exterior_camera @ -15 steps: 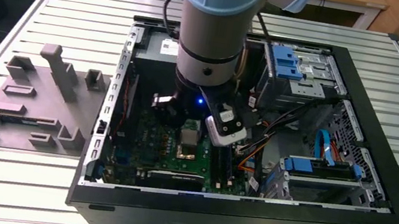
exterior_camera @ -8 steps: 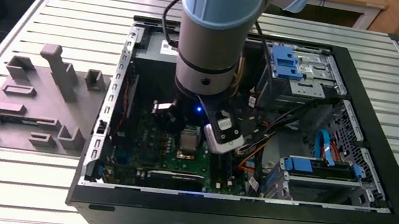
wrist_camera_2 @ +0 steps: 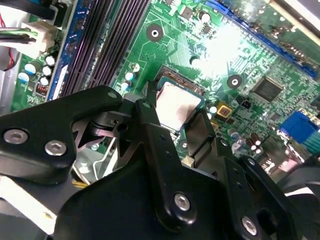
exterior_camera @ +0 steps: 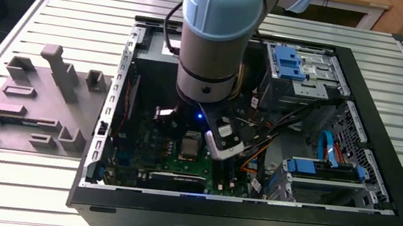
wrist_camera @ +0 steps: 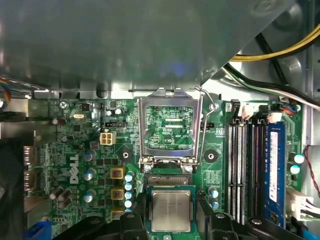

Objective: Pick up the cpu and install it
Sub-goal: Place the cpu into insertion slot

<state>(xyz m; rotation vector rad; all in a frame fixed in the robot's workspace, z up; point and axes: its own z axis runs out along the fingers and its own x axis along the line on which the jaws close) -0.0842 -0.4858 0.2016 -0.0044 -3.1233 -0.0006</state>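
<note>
1. Grip: from where I stand, the gripper [wrist_camera_2: 175, 120] looks closed on the cpu [wrist_camera: 171, 210]. Its fingers [wrist_camera: 201, 212] press two opposite edges and carry the chip flat, metal top up.
2. Position: the cpu sits right over the socket [wrist_camera: 170, 179] on the motherboard [wrist_camera: 75, 145] and covers most of it. A strip of contacts shows on the hinge side. I judge the chip is not fully seated, though I cannot tell whether it touches.
3. Reason for the open way in: the load plate [wrist_camera: 143, 127] is folded back and its lever [wrist_camera: 201, 130] is swung out, so nothing hangs above the socket.
4. Edges: pinching two sides leaves the other two edges of the chip free, one of them facing the hinge. The thin green rim shows all round, so the hold looks square rather than skewed.
5. Room at the board: a row of capacitors [wrist_camera: 128, 190] stands just beside one finger. The memory slots [wrist_camera: 245, 165] lie near the other, a little further off. The space either side is tight.
6. Room above: in the exterior view the arm [exterior_camera: 213, 41] drops straight into the open computer case [exterior_camera: 249, 219]. The drive cage [exterior_camera: 315, 169] stands apart toward the exterior view's right. A grey fixture [exterior_camera: 31, 103] rests on the table [exterior_camera: 8, 191] outside the case, toward the exterior view's left.
</note>
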